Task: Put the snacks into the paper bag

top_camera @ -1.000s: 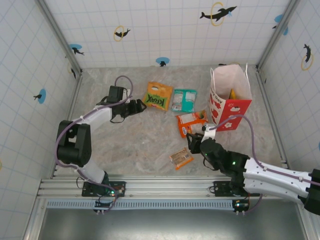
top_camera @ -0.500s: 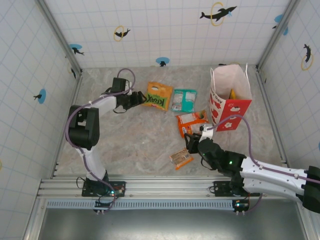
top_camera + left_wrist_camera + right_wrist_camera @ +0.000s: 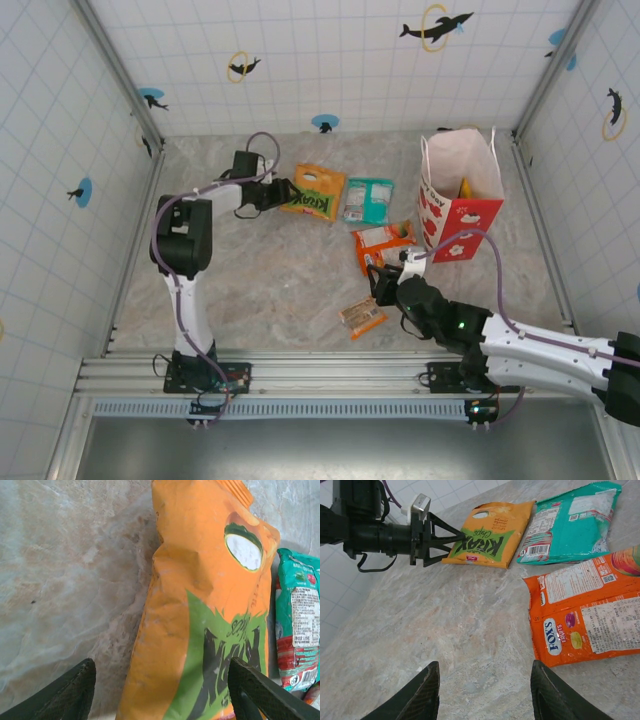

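The orange-green Krax packet (image 3: pixel 315 192) (image 3: pixel 200 605) (image 3: pixel 490 532) lies flat at the back of the table. My left gripper (image 3: pixel 280 192) (image 3: pixel 162 697) (image 3: pixel 442 537) is open at its left end. One finger (image 3: pixel 70 695) is over bare table, the other (image 3: pixel 262 695) over the packet's print. Beside the Krax lies a teal packet (image 3: pixel 368 200) (image 3: pixel 300 625) (image 3: pixel 570 522). An orange Fox's packet (image 3: pixel 383 245) (image 3: pixel 590 615) and a small wrapped bar (image 3: pixel 362 318) lie nearer. My right gripper (image 3: pixel 385 285) (image 3: pixel 485 695) is open over the front edge of the Fox's packet. The paper bag (image 3: pixel 460 195) stands upright at right.
Something yellow (image 3: pixel 464 187) shows inside the bag's open mouth. Tiled walls (image 3: pixel 100 150) close in the table on three sides. Bare marble table (image 3: pixel 270 270) stretches between the two arms.
My left gripper has travelled right to the Krax packet's left end and its jaws have narrowed somewhat. The right gripper has shifted slightly left. The packets have not moved.
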